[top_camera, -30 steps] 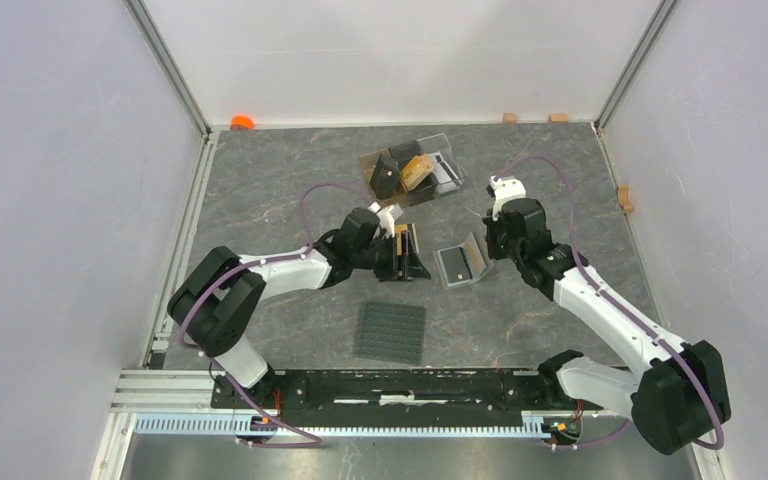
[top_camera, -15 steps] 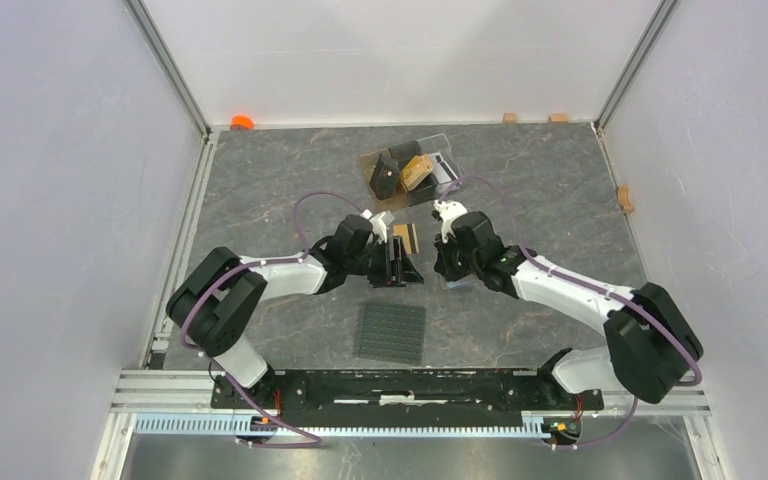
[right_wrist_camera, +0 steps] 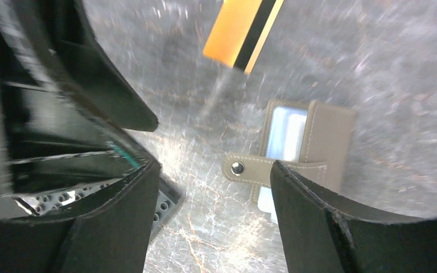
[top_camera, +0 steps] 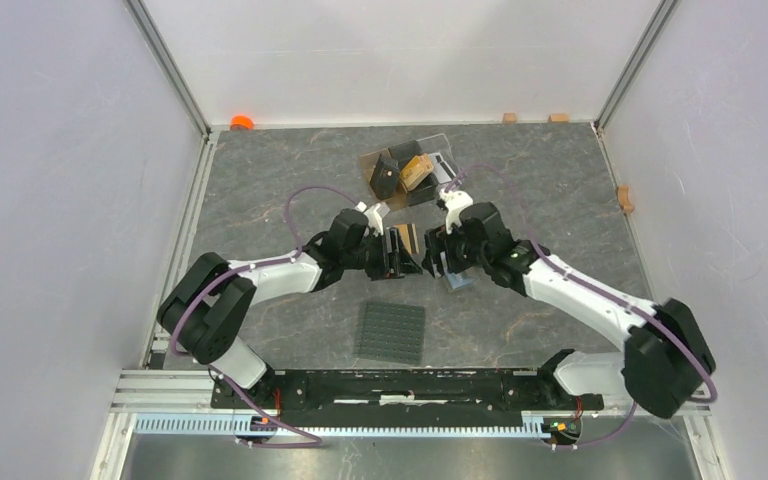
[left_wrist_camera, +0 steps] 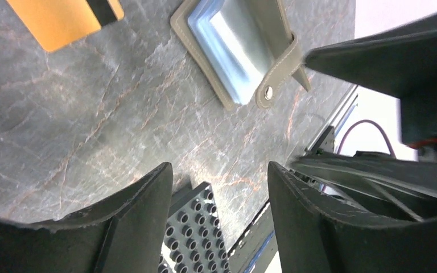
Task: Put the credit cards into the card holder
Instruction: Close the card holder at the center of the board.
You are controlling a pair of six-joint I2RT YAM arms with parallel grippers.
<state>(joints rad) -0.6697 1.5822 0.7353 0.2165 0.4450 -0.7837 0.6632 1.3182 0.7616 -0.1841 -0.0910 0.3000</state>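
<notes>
Stretching inward, left tool (top_camera: pixel 398 258) and right tool (top_camera: pixel 438 260) nearly meet.

Left wrist view crops the gold card (left_wrist_camera: pixel 62 21).

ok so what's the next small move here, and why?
Probably move the left fingers right, toward the card holder. Both sets of fingers are open and empty. The card lies flat on the table near the card holder, whose clear pocket faces up. The right fingers hover over the holder.
</notes>
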